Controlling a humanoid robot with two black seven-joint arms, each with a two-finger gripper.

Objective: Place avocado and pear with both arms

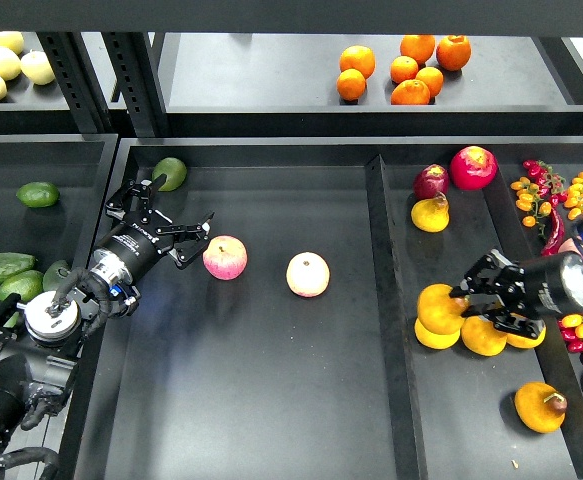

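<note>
Several dark green avocados lie in the left bin: one (37,193) at the back and an elongated one (6,266) with two more beside it near my arm. A lighter, rounder avocado (169,172) lies at the back left corner of the middle tray. My left gripper (179,205) is open and empty, between that avocado and a pink apple (225,257). A cluster of yellow-orange pears (441,308) lies in the right tray. My right gripper (476,295) is closed on a pear, its fingers right beside the cluster. Other pears lie apart (430,213) (541,407).
A second apple (308,274) lies mid-tray. Red fruits (472,167), cherry tomatoes and chillies (541,195) fill the right tray's back and edge. Oranges (411,70) and yellow apples (6,65) sit on the upper shelf. A divider wall (386,300) separates the trays.
</note>
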